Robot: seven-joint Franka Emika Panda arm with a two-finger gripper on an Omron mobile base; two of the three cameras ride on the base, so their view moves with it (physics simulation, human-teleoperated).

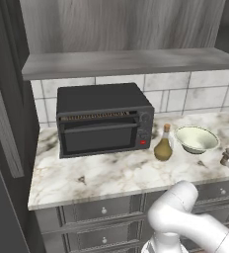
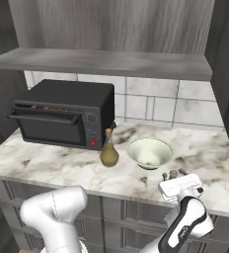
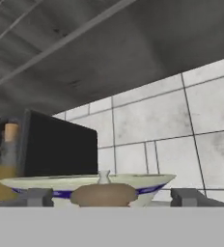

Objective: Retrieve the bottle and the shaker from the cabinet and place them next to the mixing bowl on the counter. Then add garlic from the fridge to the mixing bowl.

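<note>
Marble counter [image 1: 111, 173], grey drawers [image 1: 101, 210], tiled wall [image 1: 205, 91], black toaster oven [image 1: 104, 118].

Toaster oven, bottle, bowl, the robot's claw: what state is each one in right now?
Toaster oven: door slightly open, standing at the back of the counter.
Bottle: upright, stoppered, on the counter between oven and bowl.
Bowl: upright on the counter; nothing seen inside.
Shaker: between the gripper's fingertips, in front of the bowl.
Gripper: open, low over the counter's front edge.

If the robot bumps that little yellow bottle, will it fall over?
Probably not easily: the bottle has a fat round bottom and thin neck, so it should stand steady. It looks like smooth glass, so it might slip or break. If tipped, it could roll toward the bowl.
</note>
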